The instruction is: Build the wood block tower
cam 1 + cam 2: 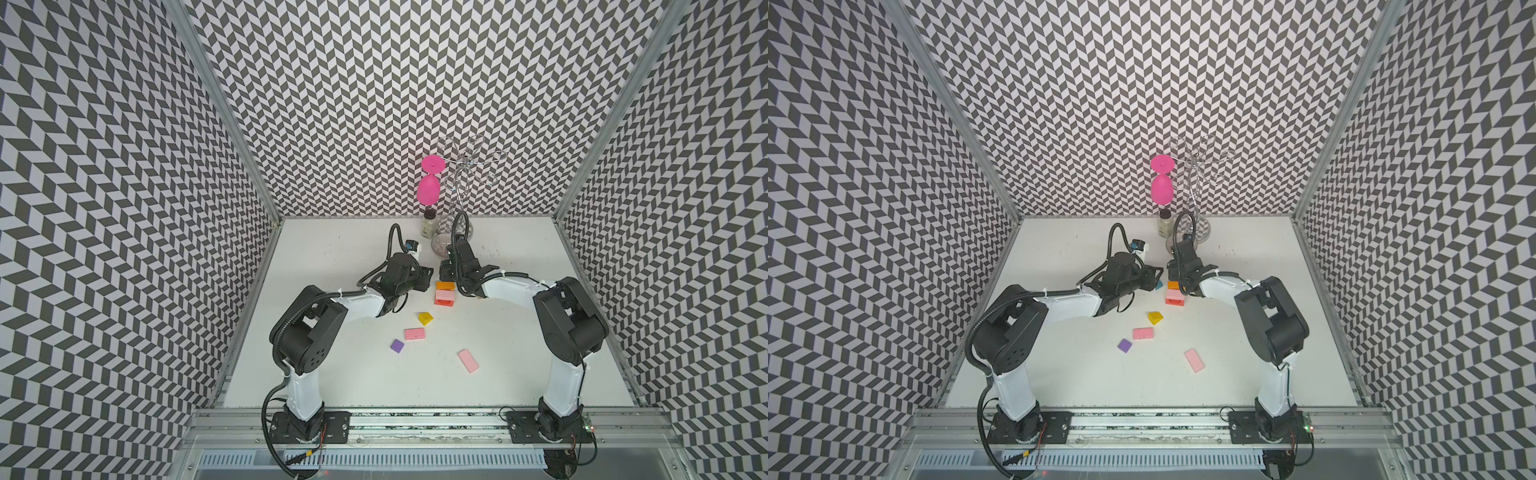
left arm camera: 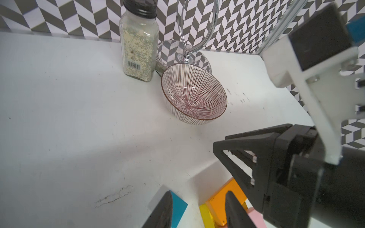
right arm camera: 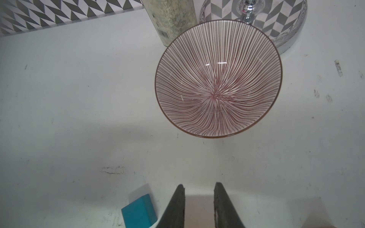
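A striped bowl (image 3: 217, 49) is sitting just beyond the right tool (image 3: 199, 185); a spice jar (image 2: 138, 45) and a wire rack (image 1: 461, 183) are standing behind it, a pink goblet (image 1: 429, 189) hanging inverted.

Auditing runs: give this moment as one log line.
tower: orange atop pink, red | left gripper: open beside tower | right gripper: at tower, grip unclear

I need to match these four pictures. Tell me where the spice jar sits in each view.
In a top view: the spice jar stands by the back wall, near centre.
In a top view: spice jar by the back wall, near centre.
Left wrist: spice jar, upper middle.
Right wrist: spice jar at the top edge, cropped.
Shared landmark: the striped bowl beside it.
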Robot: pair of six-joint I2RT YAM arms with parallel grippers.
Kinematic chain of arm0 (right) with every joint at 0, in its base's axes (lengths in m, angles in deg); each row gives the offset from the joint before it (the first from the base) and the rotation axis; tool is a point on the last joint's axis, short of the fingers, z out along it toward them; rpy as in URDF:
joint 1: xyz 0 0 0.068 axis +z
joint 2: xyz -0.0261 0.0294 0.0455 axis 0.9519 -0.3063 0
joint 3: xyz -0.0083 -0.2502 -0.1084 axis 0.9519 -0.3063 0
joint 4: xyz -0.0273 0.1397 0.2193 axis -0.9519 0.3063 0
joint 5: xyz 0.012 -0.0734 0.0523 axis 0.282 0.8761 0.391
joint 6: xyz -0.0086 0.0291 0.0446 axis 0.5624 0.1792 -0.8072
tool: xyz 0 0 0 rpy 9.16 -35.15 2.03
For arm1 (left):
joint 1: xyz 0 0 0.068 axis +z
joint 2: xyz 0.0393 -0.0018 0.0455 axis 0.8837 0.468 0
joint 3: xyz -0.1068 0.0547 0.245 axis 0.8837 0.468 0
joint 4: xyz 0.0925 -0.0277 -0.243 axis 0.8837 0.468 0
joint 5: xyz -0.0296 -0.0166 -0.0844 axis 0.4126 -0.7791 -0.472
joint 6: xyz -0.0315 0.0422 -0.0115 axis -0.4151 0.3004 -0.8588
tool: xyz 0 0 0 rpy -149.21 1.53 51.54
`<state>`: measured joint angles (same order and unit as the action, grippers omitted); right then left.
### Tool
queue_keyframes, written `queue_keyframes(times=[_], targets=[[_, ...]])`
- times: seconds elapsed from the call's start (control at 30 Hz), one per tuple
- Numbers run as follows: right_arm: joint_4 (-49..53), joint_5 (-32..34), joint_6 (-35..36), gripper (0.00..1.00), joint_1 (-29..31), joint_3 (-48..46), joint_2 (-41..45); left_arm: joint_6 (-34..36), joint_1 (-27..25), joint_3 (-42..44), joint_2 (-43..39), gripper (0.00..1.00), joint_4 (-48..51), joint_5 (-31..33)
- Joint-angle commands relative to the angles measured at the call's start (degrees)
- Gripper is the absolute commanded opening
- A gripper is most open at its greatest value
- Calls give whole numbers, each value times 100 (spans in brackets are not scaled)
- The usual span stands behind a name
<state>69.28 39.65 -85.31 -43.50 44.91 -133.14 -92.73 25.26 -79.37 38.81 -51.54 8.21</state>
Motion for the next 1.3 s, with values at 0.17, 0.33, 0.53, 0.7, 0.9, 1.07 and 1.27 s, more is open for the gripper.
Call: queue_keyframes(times=[0.17, 0.33, 0.53, 0.7, 0.9, 1.07, 1.27], targets=[[-582, -253, -262, 27, -33, -554, 286, -238, -7, -221, 253, 45, -63, -315], [-699, -301, -302, 27, -36, -736, 426, -274, -25, -226, 295, 45, -76, -305], [-747, -200, -346, 31, -36, -860, 601, -258, -43, -261, 370, 45, -61, -282], [-676, -45, -322, 33, -45, -859, 768, -231, -51, -277, 396, 45, -43, -260], [-625, -12, -192, 36, -217, -798, 749, -187, -51, -219, 249, 45, 9, -117], [-468, -88, 400, 43, -298, -517, 351, -92, -27, 87, -158, 44, -15, 174], [-406, -278, 1057, 52, -335, -209, -87, -20, 69, 483, -813, 45, -22, 403]])
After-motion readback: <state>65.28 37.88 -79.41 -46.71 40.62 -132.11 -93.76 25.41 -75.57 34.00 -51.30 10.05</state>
